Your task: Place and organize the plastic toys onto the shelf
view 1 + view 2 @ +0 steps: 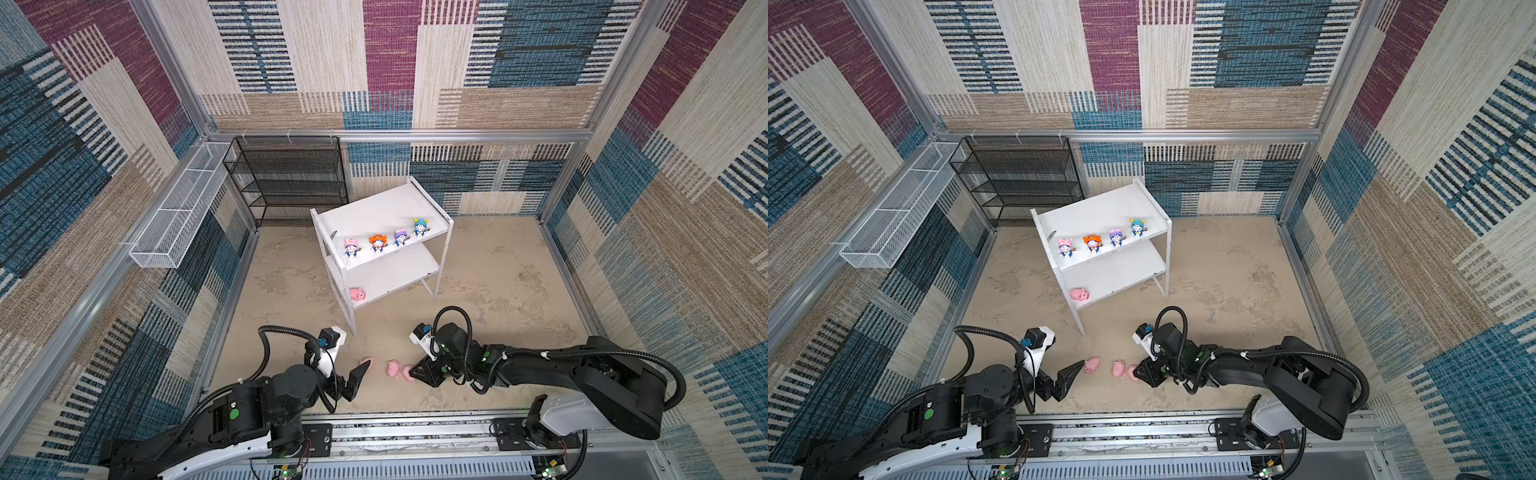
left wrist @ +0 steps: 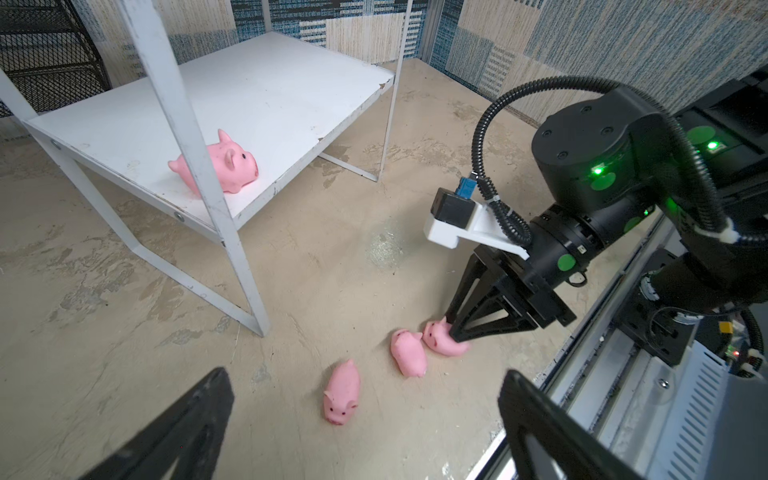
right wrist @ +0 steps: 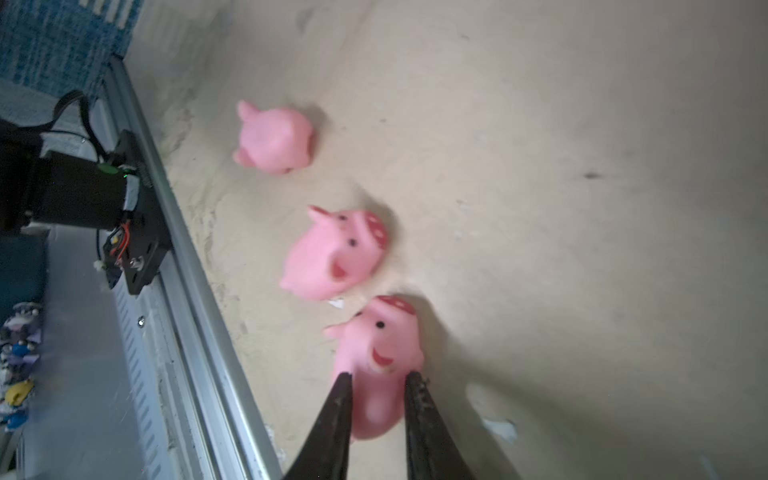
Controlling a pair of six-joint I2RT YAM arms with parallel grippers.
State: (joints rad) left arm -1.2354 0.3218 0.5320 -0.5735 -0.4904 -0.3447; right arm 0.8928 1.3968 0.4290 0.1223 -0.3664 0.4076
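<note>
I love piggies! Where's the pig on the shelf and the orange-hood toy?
Shelf pig [image 2: 237,165]: left wrist view, on the lower board.
Orange-hood toy [image 1: 377,240]: a top view, on the upper board.

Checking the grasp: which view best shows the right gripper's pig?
Right wrist view: the pig sits close, between both fingers. Left wrist shows it smaller, side-on; in both top views the right gripper mostly hides it.

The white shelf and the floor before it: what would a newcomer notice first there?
A row of four hooded figurines stands on the upper board of the white shelf, with one pink pig on the lower board. Near the front, the right gripper pinches a floor pig beside two more pigs.
</note>
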